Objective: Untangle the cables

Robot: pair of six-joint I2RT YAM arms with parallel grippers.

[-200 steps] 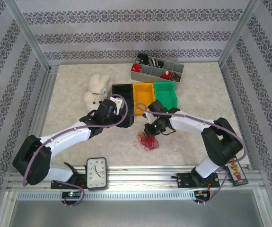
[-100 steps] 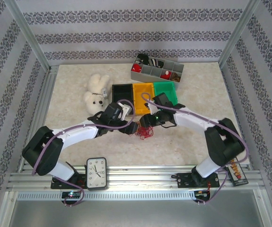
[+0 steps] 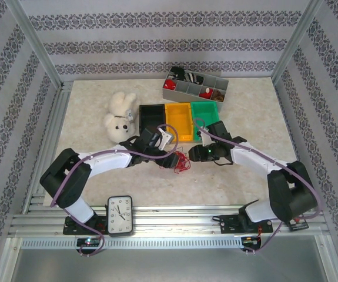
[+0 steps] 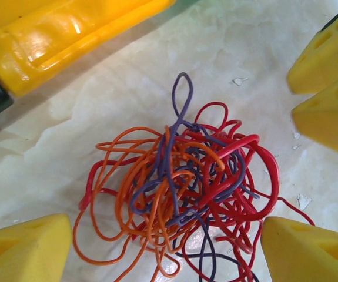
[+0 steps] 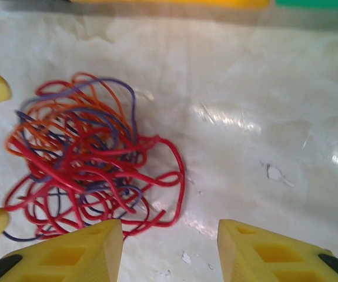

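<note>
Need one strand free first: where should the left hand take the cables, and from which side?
Grip the single purple loop poking out of the cables toward the yellow bin. It sits alone over bare table, clear of the red and orange coils, so a pinch would likely catch one strand. Come straight down from above, closing across the loop.

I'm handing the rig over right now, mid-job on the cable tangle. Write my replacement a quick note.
Left pincer: open, one finger on each side of the cables, not closed on them.
Right pincer: open and empty, over bare table beside the tangle.
Cables: one red, orange and purple knot on the table, just in front of the yellow bin.
Done: no strand separated.
Left: the whole untangling; probably grip different strands and pull apart.
</note>
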